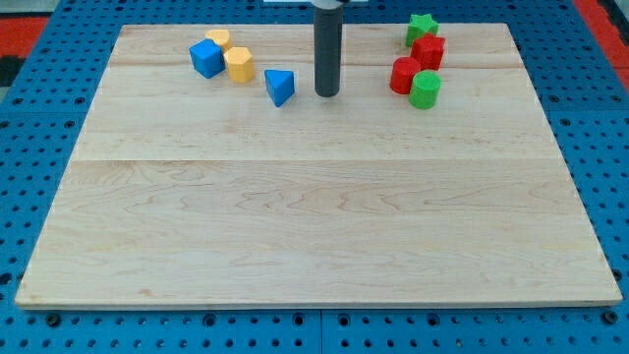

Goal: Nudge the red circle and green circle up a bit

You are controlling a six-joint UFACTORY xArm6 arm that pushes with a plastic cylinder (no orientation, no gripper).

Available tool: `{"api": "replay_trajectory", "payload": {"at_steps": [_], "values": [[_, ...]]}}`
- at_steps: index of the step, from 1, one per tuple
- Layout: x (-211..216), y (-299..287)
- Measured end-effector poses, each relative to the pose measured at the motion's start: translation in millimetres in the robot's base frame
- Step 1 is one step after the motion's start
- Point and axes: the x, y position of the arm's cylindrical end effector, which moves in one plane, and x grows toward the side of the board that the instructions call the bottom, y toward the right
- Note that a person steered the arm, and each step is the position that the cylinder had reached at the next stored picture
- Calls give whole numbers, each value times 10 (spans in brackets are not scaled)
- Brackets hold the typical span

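The red circle (404, 75) and the green circle (426, 88) sit touching near the view's top right of the wooden board (314, 216). My tip (326, 94) rests on the board to the left of the red circle, with a gap between them. A blue triangle (280, 87) lies just left of my tip.
A red block (428, 50) and a green star (422, 29) stand just above the two circles. At the top left are a blue cube (206, 58), a yellow hexagon (239, 64) and a yellow block (218, 39). The board's top edge is close behind.
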Motion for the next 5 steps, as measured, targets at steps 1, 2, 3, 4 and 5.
{"api": "replay_trajectory", "payload": {"at_steps": [1, 2, 3, 4, 5], "values": [[-105, -454], [-253, -956], [-263, -710], [-515, 22], [-557, 174]]}}
